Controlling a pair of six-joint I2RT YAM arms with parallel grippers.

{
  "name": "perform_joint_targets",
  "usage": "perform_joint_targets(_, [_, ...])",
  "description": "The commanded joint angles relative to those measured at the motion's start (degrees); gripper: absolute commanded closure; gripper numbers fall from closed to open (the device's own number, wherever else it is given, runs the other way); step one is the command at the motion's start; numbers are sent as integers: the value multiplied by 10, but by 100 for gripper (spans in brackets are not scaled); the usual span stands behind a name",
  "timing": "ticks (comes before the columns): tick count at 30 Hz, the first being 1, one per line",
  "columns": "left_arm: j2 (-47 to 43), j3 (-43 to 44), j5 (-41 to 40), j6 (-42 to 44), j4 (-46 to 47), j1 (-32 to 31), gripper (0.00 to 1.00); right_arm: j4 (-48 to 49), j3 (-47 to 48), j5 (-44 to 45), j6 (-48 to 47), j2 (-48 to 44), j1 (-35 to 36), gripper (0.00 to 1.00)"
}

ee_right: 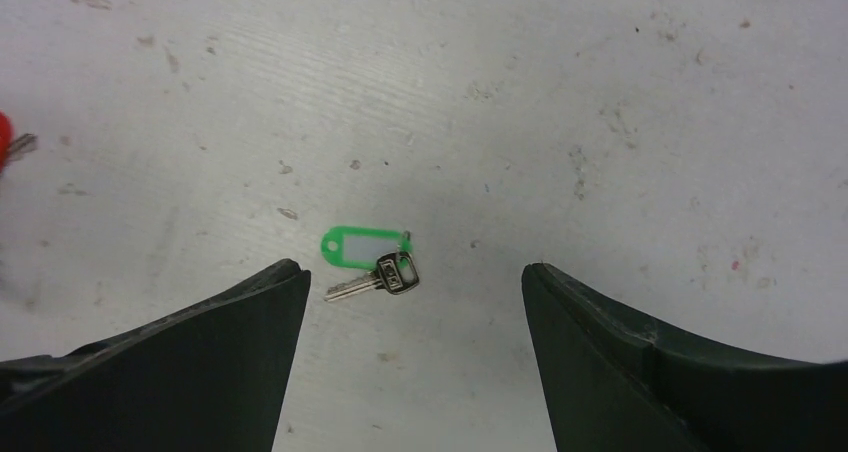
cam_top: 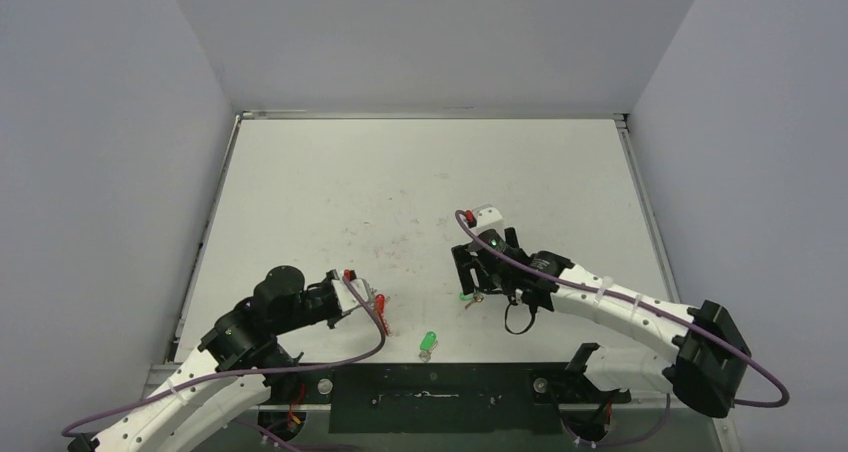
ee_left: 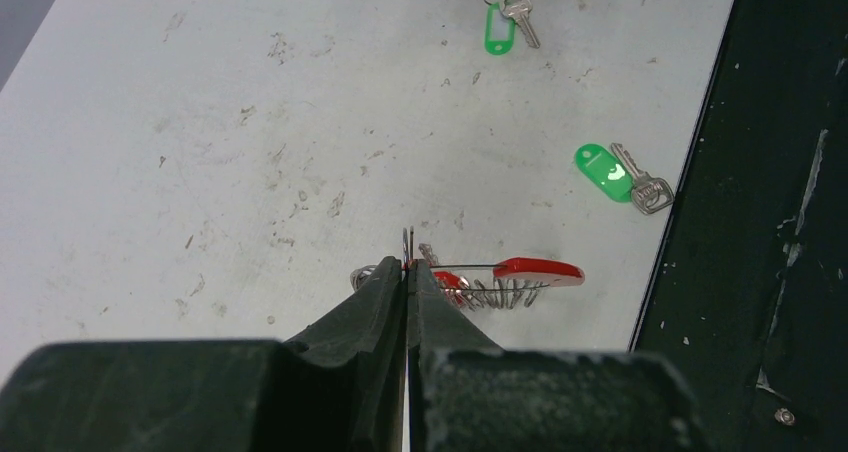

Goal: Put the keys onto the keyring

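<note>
My left gripper [ee_left: 408, 265] is shut on the thin wire of the keyring [ee_left: 520, 272], a silvery coiled loop with a glossy red sleeve, seen edge-on well above the table near its front edge; it also shows in the top view [cam_top: 378, 307]. One key with a green tag [ee_left: 606, 170] lies right of the ring by the table's edge [cam_top: 428, 341]. The other green-tagged key [ee_right: 368, 248] lies flat just ahead of my right gripper [ee_right: 410, 268], nearer its left finger. The right gripper [cam_top: 474, 284] is open and empty, low over that key.
The white table [cam_top: 420, 182] is scuffed and walled on three sides. A black strip [ee_left: 770, 222] runs along its front edge, right beside the nearer key and the keyring. A purple cable [cam_top: 370, 347] loops off the left arm.
</note>
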Motion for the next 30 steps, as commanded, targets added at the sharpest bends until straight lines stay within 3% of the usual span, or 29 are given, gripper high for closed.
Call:
perform_joint_targets(1, [-4, 23, -7, 9, 7, -3, 100, -100, 56, 75, 22, 52, 1, 23])
perform_joint_targets(10, [2, 24, -10, 12, 1, -4, 100, -62, 60, 29, 16, 119, 2, 48])
perform_joint_targets(15, [8, 24, -7, 14, 0, -4, 100, -37, 55, 2, 14, 147, 1, 50])
perform_joint_targets(20, [11, 25, -5, 15, -2, -4, 100, -21, 52, -7, 13, 166, 1, 65])
perform_joint_targets(30, [13, 24, 2, 15, 0, -4, 100, -1, 48, -11, 16, 207, 1, 74])
